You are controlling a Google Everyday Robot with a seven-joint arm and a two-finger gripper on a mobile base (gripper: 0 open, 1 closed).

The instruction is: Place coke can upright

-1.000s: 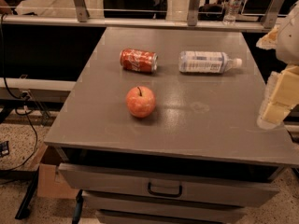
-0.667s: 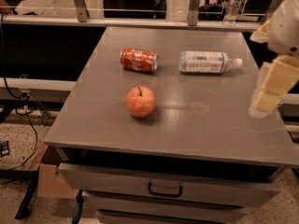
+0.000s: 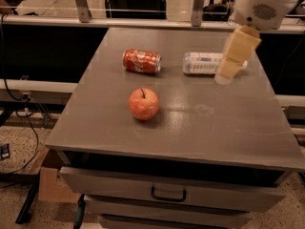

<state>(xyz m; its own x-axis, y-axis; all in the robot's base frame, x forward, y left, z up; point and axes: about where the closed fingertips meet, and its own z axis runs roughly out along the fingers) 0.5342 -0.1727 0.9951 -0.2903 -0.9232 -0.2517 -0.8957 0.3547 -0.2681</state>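
A: Change over the last second?
B: The gripper (image 3: 225, 76) swung in from the right edge of the table (image 3: 228, 128) and now hangs over the cap end of the water bottle (image 3: 202, 63).
A: And the coke can (image 3: 141, 61)?
B: On its side near the back, left of the bottle, behind the apple (image 3: 144, 104). It hasn't been touched.
A: Grip?
B: Can't tell how wide it stands, and I see nothing in it. I'd call this the approach, with the grasp not yet made.
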